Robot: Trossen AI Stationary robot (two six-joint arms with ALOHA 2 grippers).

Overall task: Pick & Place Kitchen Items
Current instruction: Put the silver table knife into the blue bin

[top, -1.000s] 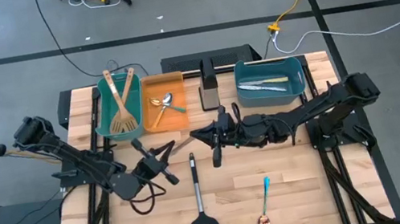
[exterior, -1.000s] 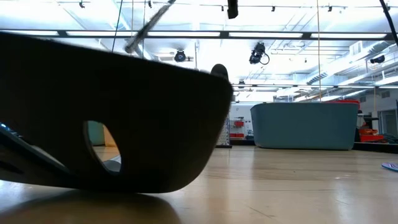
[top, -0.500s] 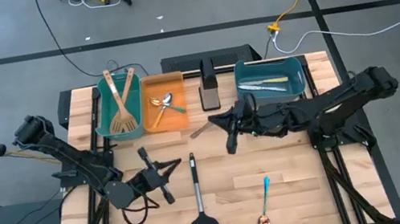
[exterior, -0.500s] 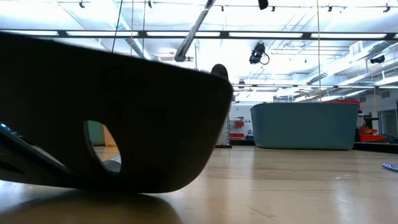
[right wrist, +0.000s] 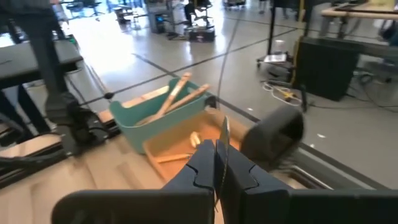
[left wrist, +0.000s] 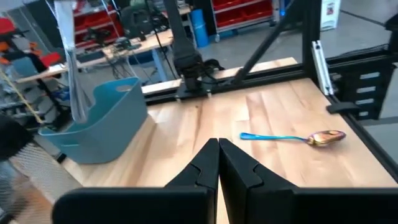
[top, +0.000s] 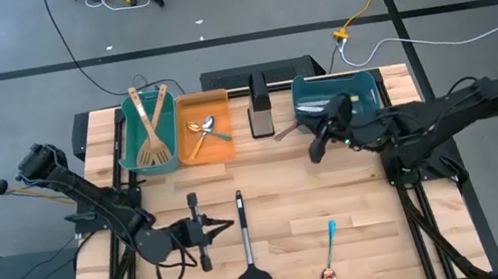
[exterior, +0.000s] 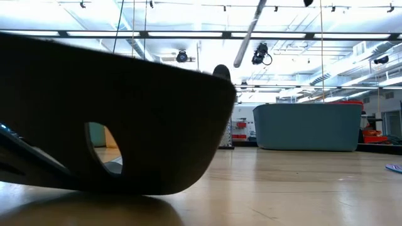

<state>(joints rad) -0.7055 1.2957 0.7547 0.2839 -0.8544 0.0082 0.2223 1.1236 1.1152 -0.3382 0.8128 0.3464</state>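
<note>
My right gripper (top: 308, 130) hovers by the left edge of the blue bin (top: 362, 90), shut on a silver knife (top: 286, 131). That knife also shows in the low view (exterior: 248, 34). High over the table's near left, my left gripper (top: 231, 226) is shut and empty, its tips pointing at the steel handle of the black slotted turner (top: 248, 251) and stopping just short of it. The turner lies flat, its head (exterior: 113, 113) toward the near edge. A blue-handled spoon (top: 330, 248) lies flat at the near right and shows again in the left wrist view (left wrist: 289, 137). My right gripper pinches the knife at one end (right wrist: 222, 138) between its two fingers, and the thin metal sticks out forward past the tips. The fingers come nearly level from the table's right. The knife is lifted clear and tilted, its free end (top: 277, 137) toward the table's left.
A teal bin (top: 133, 144) with wooden spatulas (top: 153, 125) and an orange bin (top: 217, 114) with spoons stand at the back left. A dark block (top: 261, 107) stands at the back centre. Bare wood lies between the turner and the blue bin.
My right gripper has carried the knife up and toward the table's far right, from the middle to the blue bin's edge, tipping more level. My left gripper has swung toward the near edge and turned until it points at the turner's handle. Both stayed shut.
</note>
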